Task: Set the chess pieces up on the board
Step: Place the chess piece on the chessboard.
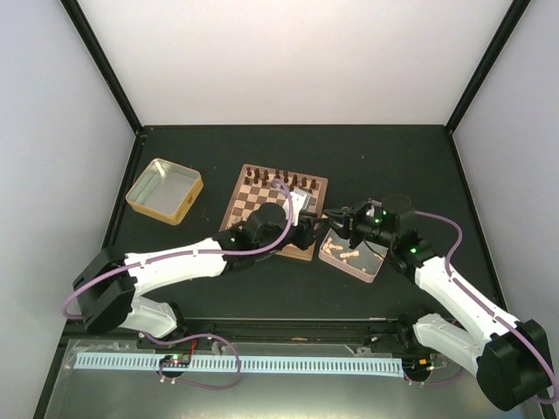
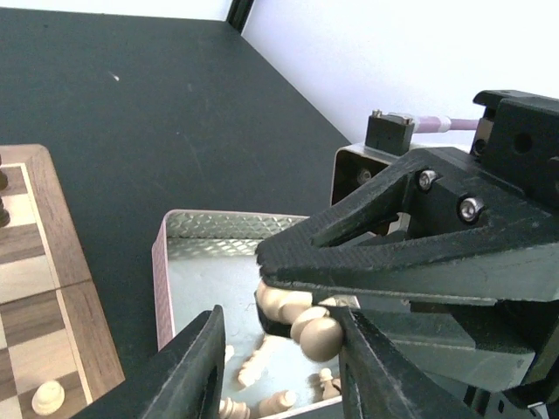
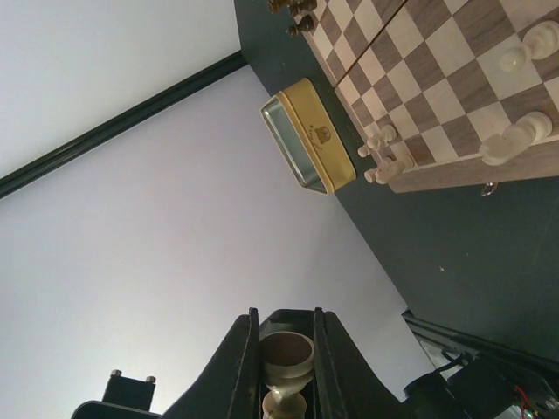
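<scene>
While the right pincer [image 3: 285, 316] pinches one light tan chess piece [image 2: 316, 336], the left pincer [image 2: 279, 314] brackets it half-open, unclamped: apparently a handover; next calls for left closure, right release, placement on the board [image 1: 253, 205].

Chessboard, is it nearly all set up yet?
Not nearly. Done: the dark pieces line the far side of the board, and a few light pieces stand near the opposite edge. In hand: the right gripper pinches one light piece between the left gripper's open fingers. Still to do: more light pieces lie in the pink tin.
</scene>
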Action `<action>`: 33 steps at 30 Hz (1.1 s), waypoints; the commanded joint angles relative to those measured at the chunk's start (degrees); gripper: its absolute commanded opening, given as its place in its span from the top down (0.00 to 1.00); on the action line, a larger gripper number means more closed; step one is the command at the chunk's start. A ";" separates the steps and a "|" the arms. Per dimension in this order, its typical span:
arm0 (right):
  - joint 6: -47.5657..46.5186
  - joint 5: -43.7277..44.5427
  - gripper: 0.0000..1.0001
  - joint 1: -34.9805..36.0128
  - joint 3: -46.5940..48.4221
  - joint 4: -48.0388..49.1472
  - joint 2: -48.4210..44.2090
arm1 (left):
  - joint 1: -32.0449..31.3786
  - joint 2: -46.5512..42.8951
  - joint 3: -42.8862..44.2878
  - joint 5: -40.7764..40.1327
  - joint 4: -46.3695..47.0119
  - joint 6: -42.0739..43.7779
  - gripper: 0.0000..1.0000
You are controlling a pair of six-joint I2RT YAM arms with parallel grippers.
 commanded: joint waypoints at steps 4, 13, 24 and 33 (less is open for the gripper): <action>0.49 -2.47 0.96 -0.03 0.36 0.95 -1.01 | -0.40 1.46 3.53 0.64 3.44 1.64 0.66; -1.96 -2.08 0.85 -0.04 0.36 -0.05 -1.42 | -0.36 1.97 4.67 0.63 0.87 2.28 0.98; -30.08 5.41 0.42 -2.25 3.32 -11.50 -1.69 | 2.87 -2.42 9.59 -2.97 -27.42 5.02 0.98; -46.94 15.32 0.41 -2.47 3.31 -21.84 -2.28 | 15.76 -0.61 14.16 7.47 -47.36 8.84 0.99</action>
